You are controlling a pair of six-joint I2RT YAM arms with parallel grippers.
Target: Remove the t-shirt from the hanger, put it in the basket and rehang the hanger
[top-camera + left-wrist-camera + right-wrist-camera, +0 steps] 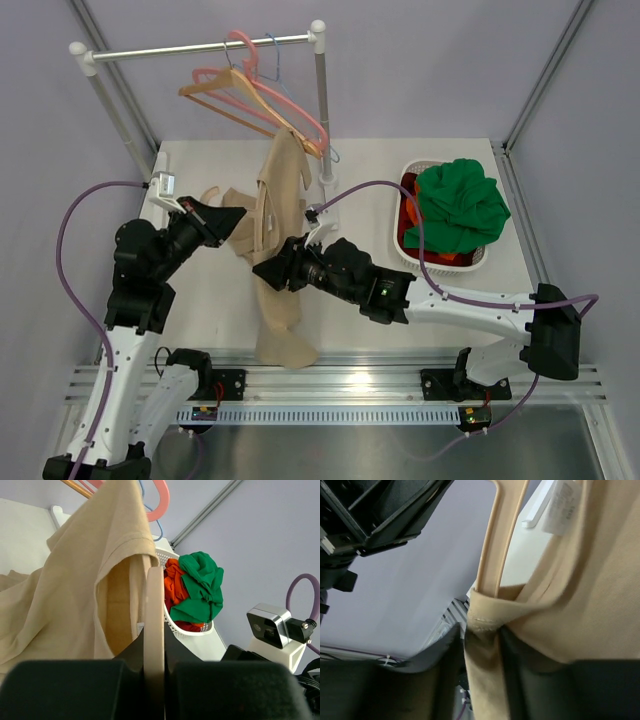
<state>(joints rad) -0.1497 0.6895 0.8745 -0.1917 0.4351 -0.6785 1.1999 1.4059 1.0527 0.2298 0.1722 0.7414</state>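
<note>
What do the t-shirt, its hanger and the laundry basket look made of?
The t-shirt: soft beige fabric, matte, with stitched hems and limp folds. The hanger: pale, smooth, rigid; possibly wood, no grain visible. The basket: white perforated plastic, probably.

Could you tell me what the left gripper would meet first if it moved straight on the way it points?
The left gripper, shut on the hanger, would likely push first into the t-shirt draped over it. The basket lies beyond, though depth is unclear.
</note>
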